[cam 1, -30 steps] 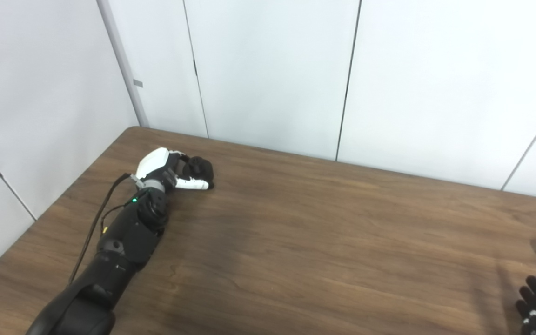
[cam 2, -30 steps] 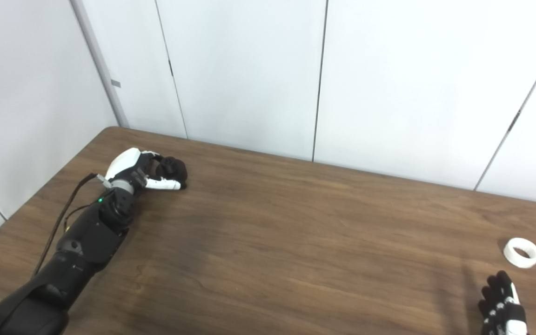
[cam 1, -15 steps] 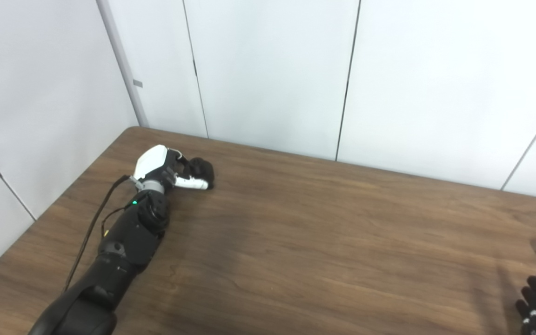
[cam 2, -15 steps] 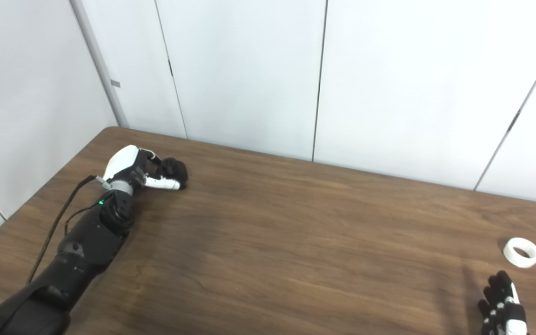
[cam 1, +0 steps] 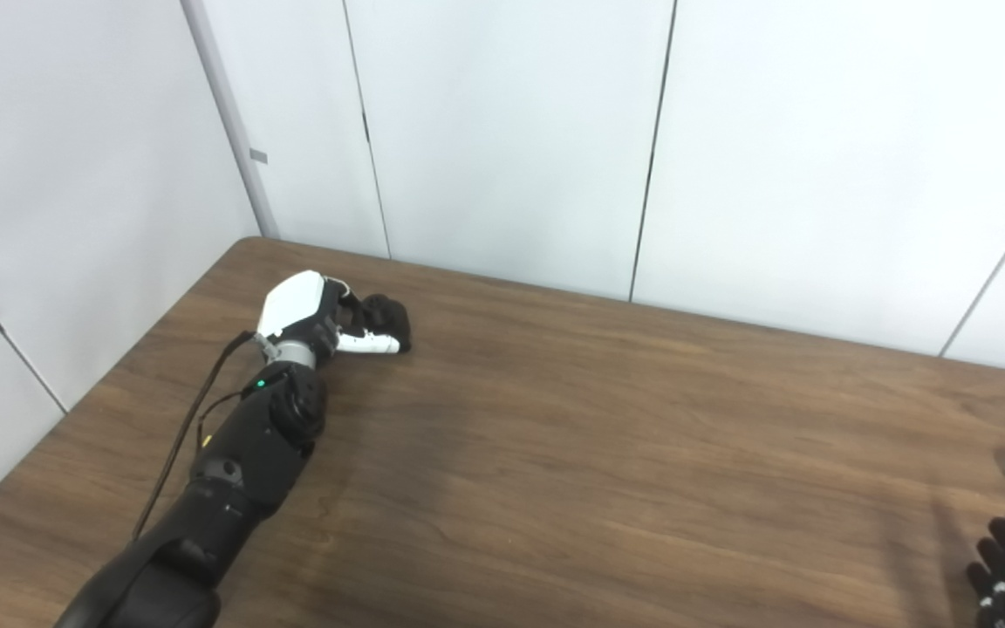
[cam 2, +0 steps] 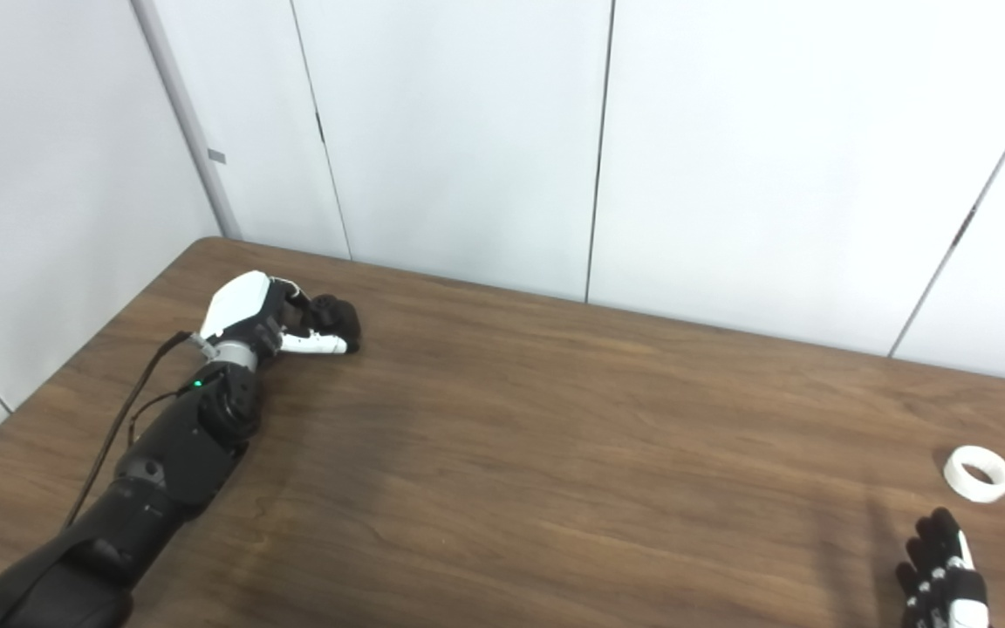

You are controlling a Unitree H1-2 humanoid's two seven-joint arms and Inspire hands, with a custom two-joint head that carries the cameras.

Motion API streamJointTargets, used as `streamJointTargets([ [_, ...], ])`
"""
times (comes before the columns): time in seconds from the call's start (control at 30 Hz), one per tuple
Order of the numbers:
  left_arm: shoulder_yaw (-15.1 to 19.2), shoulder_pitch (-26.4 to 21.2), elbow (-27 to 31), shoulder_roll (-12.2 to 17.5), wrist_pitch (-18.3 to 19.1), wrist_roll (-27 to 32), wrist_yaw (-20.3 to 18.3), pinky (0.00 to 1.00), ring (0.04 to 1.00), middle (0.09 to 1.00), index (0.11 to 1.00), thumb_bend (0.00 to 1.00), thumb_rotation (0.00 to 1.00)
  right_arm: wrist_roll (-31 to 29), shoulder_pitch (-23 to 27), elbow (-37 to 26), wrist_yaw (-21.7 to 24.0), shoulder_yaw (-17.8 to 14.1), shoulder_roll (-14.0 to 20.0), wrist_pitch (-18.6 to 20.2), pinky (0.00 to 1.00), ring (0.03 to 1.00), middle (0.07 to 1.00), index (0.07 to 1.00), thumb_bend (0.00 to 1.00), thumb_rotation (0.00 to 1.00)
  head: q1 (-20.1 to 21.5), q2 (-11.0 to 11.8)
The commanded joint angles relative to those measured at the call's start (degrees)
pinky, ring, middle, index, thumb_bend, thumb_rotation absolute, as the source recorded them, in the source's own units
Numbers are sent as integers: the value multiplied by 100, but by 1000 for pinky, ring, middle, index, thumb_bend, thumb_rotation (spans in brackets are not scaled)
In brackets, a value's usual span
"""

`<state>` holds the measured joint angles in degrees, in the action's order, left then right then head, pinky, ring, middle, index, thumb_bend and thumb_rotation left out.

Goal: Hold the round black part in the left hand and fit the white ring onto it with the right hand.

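Bright, even light; soft, slightly blurred.

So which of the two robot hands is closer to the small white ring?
The right hand, low at the table's right side just short of the white ring; the left hand is far across, near the back-left corner.

the left hand (cam 1: 328, 314) has a white shell on its back, black fingers and a white thumb. its arm is black with a tiny green light and a thin black cable. the right hand (cam 2: 943, 571) is black with white bits.

Left robot hand (cam 1: 328, 314) curled; right robot hand (cam 2: 943, 571) spread.
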<state>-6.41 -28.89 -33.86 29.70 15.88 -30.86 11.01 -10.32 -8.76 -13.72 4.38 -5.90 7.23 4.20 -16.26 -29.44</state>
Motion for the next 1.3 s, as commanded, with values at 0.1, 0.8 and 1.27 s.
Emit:
streamJointTargets([
  [0.1, 70, 1, 534, 198, -298, -104, 232, 1000, 878, 770, 484, 524, 52, 36, -73, -120, -64, 59, -119, 39, 1000, 1000, 986, 1000, 365, 1000, 100, -23],
  [0.8, -433, 1101, 3764, -369, -23, -712, -856, 1000, 915, 807, 484, 525, 55, 397, -87, -141, -323, 312, -211, -39, 1000, 979, 971, 994, 280, 1000, 666, -140],
  [1.27, -922, 1374, 4956, -774, -110, -1457, -1692, 1000, 903, 788, 483, 525, 54, 734, -118, -73, -497, 602, -356, -155, 1000, 964, 943, 964, 398, 1000, 1629, -377],
])
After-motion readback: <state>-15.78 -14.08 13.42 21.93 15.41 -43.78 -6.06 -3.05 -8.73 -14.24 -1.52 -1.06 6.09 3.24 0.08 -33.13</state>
